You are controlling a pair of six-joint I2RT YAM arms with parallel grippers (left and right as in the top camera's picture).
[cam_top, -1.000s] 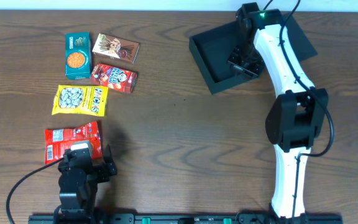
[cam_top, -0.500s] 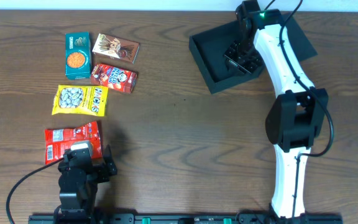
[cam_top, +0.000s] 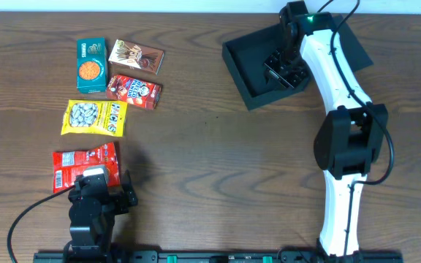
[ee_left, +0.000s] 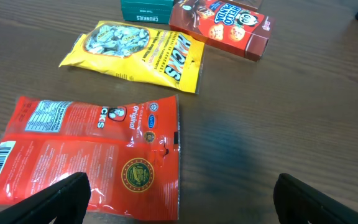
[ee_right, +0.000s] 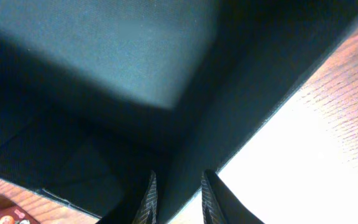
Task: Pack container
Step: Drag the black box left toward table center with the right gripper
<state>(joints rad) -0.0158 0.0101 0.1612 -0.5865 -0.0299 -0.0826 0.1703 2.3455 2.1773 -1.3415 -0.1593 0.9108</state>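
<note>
Overhead camera looks straight down on the whole worktop point(cam_top: 196, 146), with both arms' bases at the frame's bottom edge. Left wrist camera rides low and close over the worktop. It faces forward between the wide-spread fingers of the left hand point(ee_left: 188, 202) toward the red packet point(ee_left: 86, 155) and yellow packet point(ee_left: 138, 53), both also seen at the overhead view's left side. Right wrist camera sits very near the container point(ee_right: 104, 56), aimed into an inside corner, the right hand point(ee_right: 178, 193) showing at the bottom edge. The overhead view shares that container at upper right.
</note>
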